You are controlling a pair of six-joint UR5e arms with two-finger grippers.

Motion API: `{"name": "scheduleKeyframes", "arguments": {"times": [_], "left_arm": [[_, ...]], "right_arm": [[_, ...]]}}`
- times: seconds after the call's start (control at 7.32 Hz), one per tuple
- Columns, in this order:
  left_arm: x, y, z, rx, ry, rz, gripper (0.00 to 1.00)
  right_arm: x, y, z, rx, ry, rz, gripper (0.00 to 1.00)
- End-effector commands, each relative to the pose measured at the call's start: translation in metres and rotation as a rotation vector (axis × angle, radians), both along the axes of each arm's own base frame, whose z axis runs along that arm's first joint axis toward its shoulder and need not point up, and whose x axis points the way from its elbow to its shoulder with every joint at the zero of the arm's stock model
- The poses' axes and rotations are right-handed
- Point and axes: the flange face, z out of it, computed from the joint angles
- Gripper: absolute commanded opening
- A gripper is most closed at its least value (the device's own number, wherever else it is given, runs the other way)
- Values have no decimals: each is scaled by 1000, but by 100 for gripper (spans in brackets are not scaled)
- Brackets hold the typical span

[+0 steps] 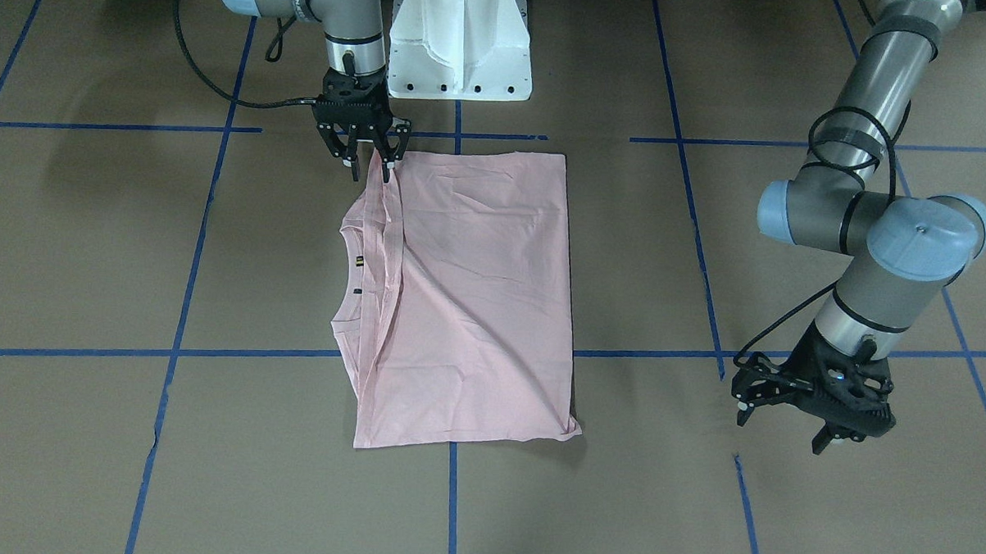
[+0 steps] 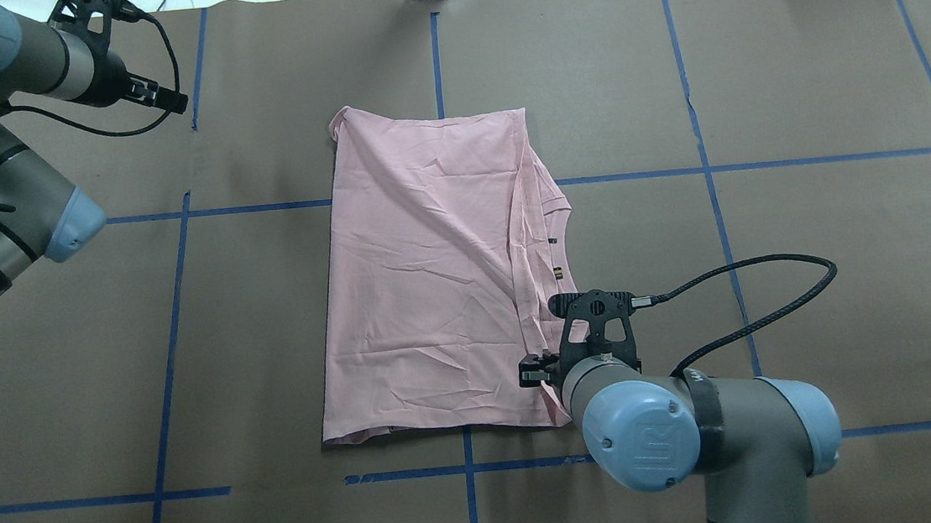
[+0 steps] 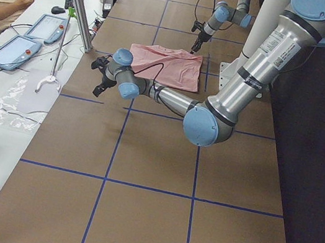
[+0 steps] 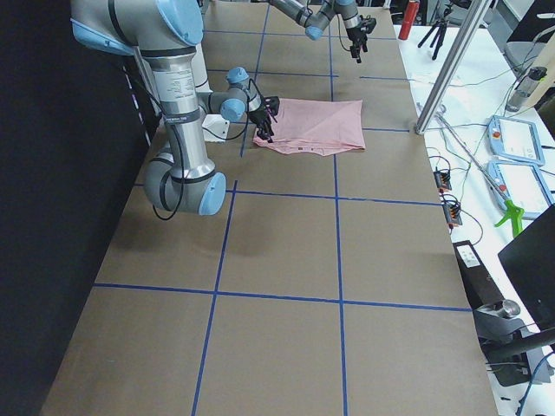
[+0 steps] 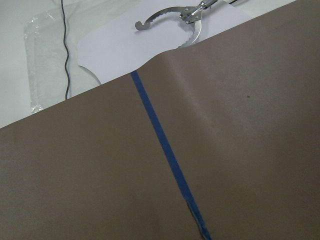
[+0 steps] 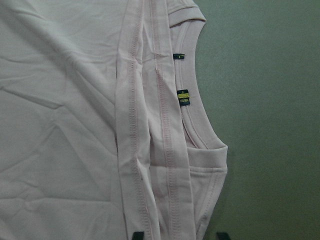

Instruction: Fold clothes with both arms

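Overhead exterior view, left to right: my left gripper (image 1: 783, 428) is hanging spread and empty at the far left, well off the cloth. The pink T-shirt (image 2: 425, 282) is lying folded mid table (image 2: 815, 307), collar (image 2: 560, 236) to the right. The right gripper (image 1: 371, 173) is sitting wide over its near-right corner. I'm guessing it's light, floppy stuff, so I'm thinking pinch the doubled hem (image 6: 131, 125).

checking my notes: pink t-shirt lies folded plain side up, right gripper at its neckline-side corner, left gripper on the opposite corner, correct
Not quite. The left gripper is not on the pink T-shirt; it hangs over the bare brown table cover, well off to the side, as the exterior front-facing view shows. The rest holds: plain side up, right gripper at the neckline-side corner.
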Motion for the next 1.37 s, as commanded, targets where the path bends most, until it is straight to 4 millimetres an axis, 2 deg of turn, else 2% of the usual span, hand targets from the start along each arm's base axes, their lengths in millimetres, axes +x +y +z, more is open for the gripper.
{"name": "scheduleKeyframes", "arguments": {"times": [0.0, 0.41, 0.55, 0.68, 0.82, 0.96, 1.23], "left_arm": [[2, 80, -26, -105, 156, 14, 100], [57, 243, -66, -341, 338, 3, 100], [89, 288, -73, -414, 373, -31, 95], [122, 321, -72, -505, 397, -72, 80], [145, 343, -76, -577, 413, -125, 62], [155, 351, -82, -603, 406, -127, 56], [172, 374, -83, -624, 388, -95, 58]], "right_arm": [[26, 8, -12, 4, -53, -5, 100], [28, 9, -21, 15, -106, -5, 100], [27, 9, -20, 14, -105, -5, 100], [27, 9, -20, 15, -105, -4, 100], [27, 8, -24, 17, -110, -3, 100], [26, 9, -24, 16, -111, -3, 100], [26, 9, -27, 18, -115, -2, 100]]}}
